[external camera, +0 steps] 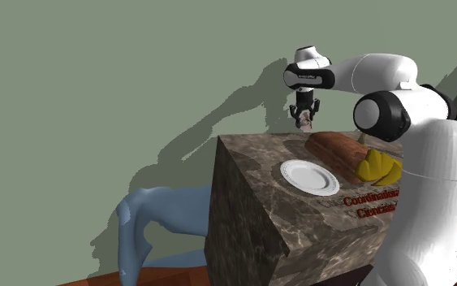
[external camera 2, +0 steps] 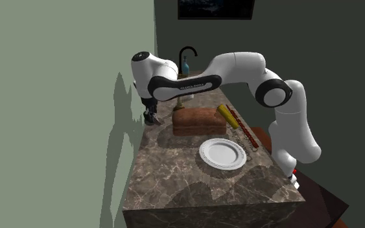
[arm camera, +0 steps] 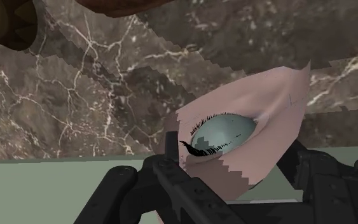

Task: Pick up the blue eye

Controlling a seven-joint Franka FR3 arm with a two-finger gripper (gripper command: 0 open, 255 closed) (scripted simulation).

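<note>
1. Black fingers (arm camera: 184, 188) of the pincer (external camera: 305, 108) lay nearest the wrist camera. They stood closed against the blue eye (arm camera: 225, 133) from both sides, so it looked clasped rather than merely flanked.
2. That eye was a pale pink, lid-shaped patch of skin with a grey-blue iris and dark lashes. It sat at the pincer's tip over the far edge of the marbled worktop (external camera: 251, 187), close to the green wall (external camera: 97, 97). Whether it hung clear of the stone could not be told.
3. It looked thin, shell-like and light, so weight seemed unlikely to trouble the grip. Its smooth, curved face might slide or twist between the pads. Whether it was stiff or soft was not plain, so a gentle squeeze seemed wiser.
4. The surest hold appeared to be across the patch's narrow span, near its middle rather than at a pointed end.
5. A brown loaf (external camera: 338, 150), a white plate (external camera: 308, 176) and a yellow bunch (external camera: 379, 168) lay well apart from the eye, toward the stand.
</note>
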